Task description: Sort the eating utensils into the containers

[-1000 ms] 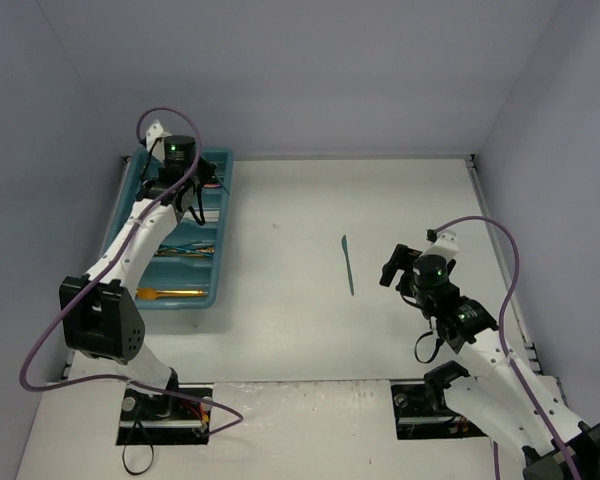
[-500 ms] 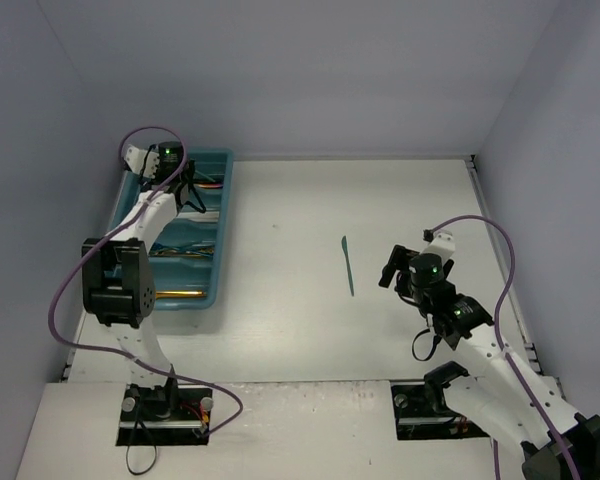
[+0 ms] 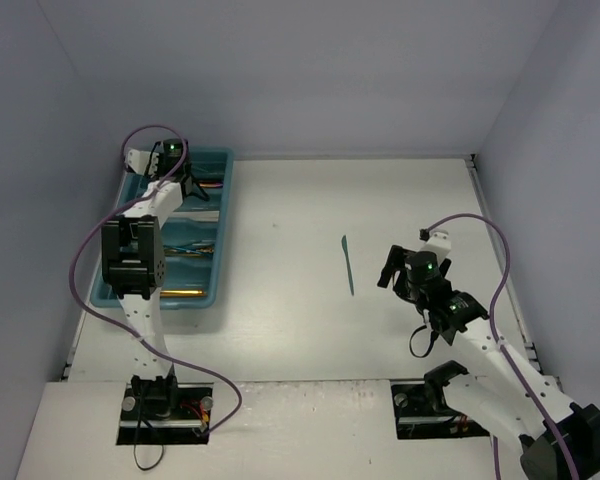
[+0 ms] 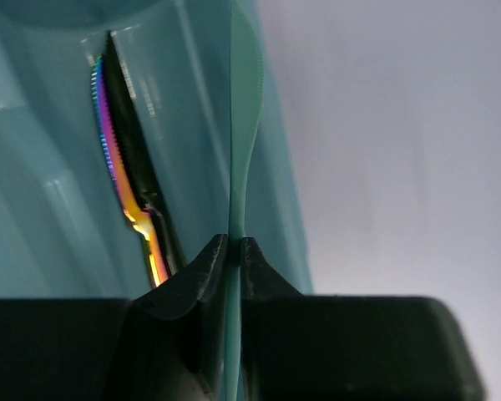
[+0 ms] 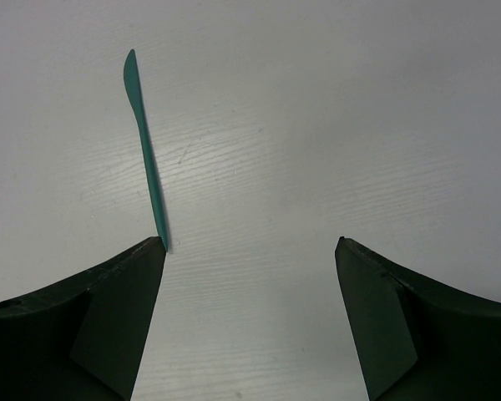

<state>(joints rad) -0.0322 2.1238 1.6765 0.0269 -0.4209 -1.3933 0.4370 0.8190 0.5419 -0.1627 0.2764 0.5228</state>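
Note:
The teal cutlery tray (image 3: 223, 215) lies at the far left of the table, and its wall shows in the left wrist view (image 4: 50, 125). My left gripper (image 3: 170, 158) is over the tray's far end. In the left wrist view it (image 4: 234, 242) is shut on a slim teal knife (image 4: 243, 125), held edge-on above a compartment. An iridescent purple knife (image 4: 110, 146) lies in that compartment. A second teal knife (image 3: 348, 265) lies on the table's middle. My right gripper (image 3: 391, 268) is open and empty just right of it. In the right wrist view (image 5: 250, 242), that knife (image 5: 144, 150) ends at my left fingertip (image 5: 154, 251).
Several utensils lie in the tray, among them a gold one (image 3: 185, 292) in its near end. The grey walls stand close behind and left of the tray. The left arm's purple cable (image 3: 90, 250) loops beside the tray.
The left arm has swung round at its base and its gripper has shifted slightly left over the tray's far end. The right gripper has barely moved.

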